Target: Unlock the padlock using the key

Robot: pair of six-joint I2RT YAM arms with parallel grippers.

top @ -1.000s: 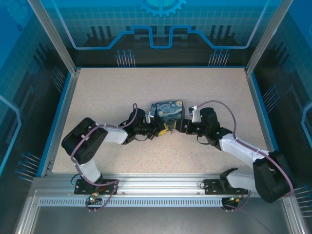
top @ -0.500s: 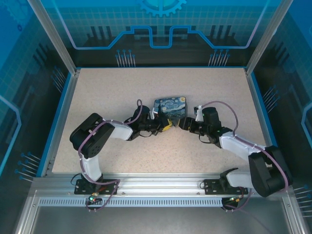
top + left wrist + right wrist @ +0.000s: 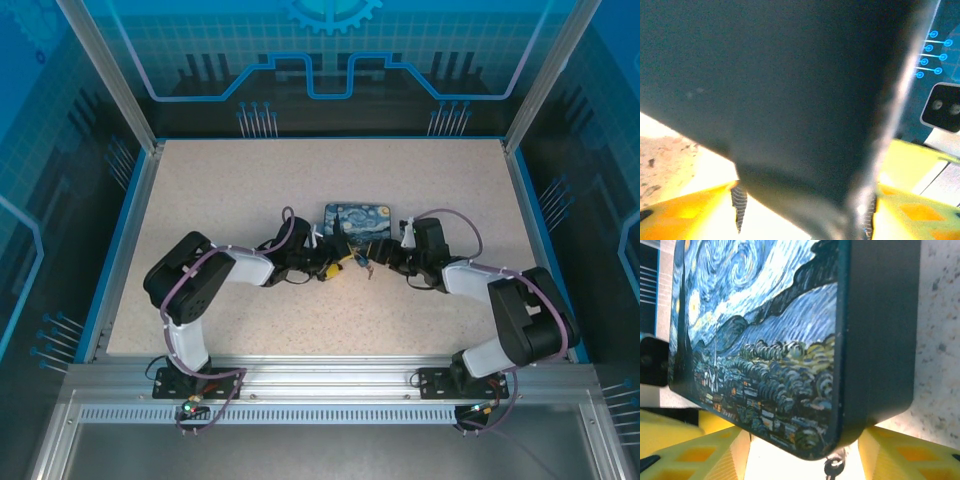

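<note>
The blue-and-yellow swirl-painted tin (image 3: pixel 360 219) lies mid-table, and both grippers meet at its near edge. My left gripper (image 3: pixel 338 266) comes in from the left and is open. The tin's dark side (image 3: pixel 790 90) sits between its yellow fingers (image 3: pixel 685 215). My right gripper (image 3: pixel 805 455) comes in from the right, also open, with the tin's near corner (image 3: pixel 840 405) between its jaws. A tiny dark metal piece with a round eye (image 3: pixel 834 467) sits just below that corner. It is a speck (image 3: pixel 363 264) in the top view. I cannot tell whether it is the key or the padlock.
The speckled tabletop (image 3: pixel 230 190) is bounded by blue rails (image 3: pixel 125 230) left and right and an aluminium rail (image 3: pixel 320 385) at the near edge. Both forearms lie low across the table's near half.
The tin has slid to the right and a little farther back. Both grippers followed it, and the right arm's elbow has folded in closer.
</note>
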